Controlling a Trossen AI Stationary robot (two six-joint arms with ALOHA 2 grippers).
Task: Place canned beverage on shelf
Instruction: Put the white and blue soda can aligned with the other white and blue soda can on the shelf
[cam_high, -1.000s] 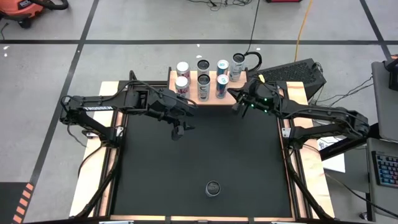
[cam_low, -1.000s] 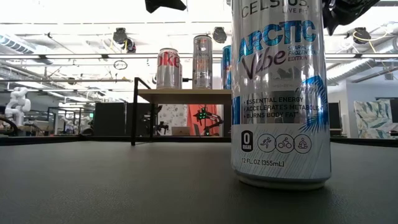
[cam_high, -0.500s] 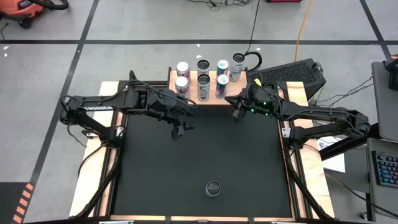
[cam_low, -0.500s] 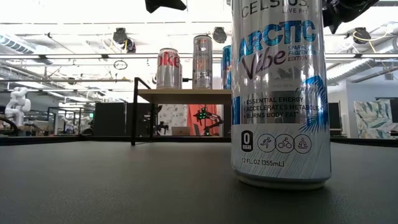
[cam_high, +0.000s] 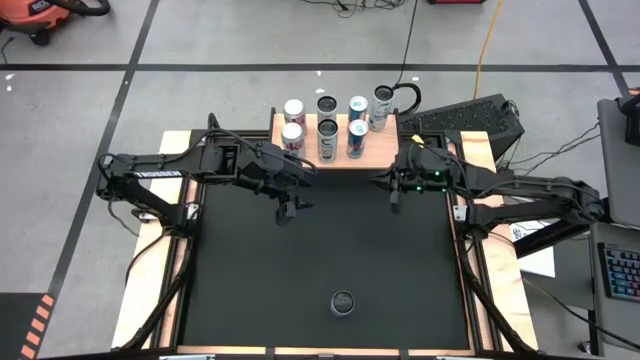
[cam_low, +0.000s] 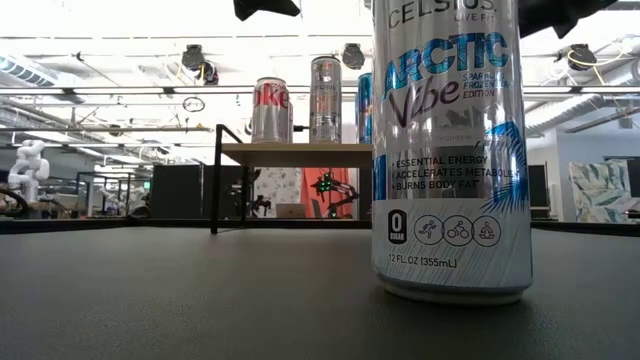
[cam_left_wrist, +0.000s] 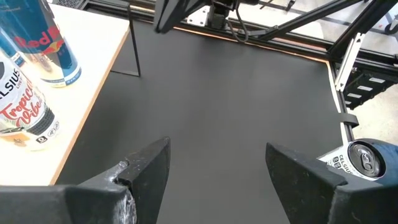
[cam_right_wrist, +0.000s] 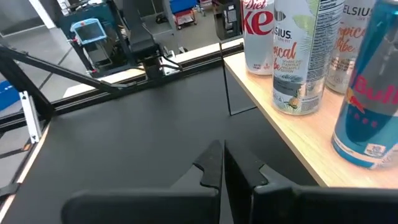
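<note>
A silver-and-blue canned beverage (cam_high: 343, 302) (cam_low: 450, 150) stands upright on its base on the black mat, near the table's front edge; no gripper touches it. The light wooden shelf (cam_high: 383, 148) (cam_right_wrist: 292, 137) stands at the mat's far edge and bears several upright cans (cam_high: 327, 128). My left gripper (cam_high: 287, 208) (cam_left_wrist: 217, 168) hangs open over the mat, in front of the shelf's left part, with nothing between its fingers. My right gripper (cam_high: 393, 198) (cam_right_wrist: 222, 165) hovers shut and empty over the mat, in front of the shelf's right end.
A black keyboard-like box (cam_high: 470, 118) lies at the back right, beside the shelf. The mat (cam_high: 320, 250) lies bare between the grippers and the lone can. The shelf's thin black leg (cam_right_wrist: 227, 87) stands at its corner, close to my right gripper.
My right gripper has drawn away from the shelf's right end, going toward the table's near edge. It has swung round as it went and has stayed shut.
</note>
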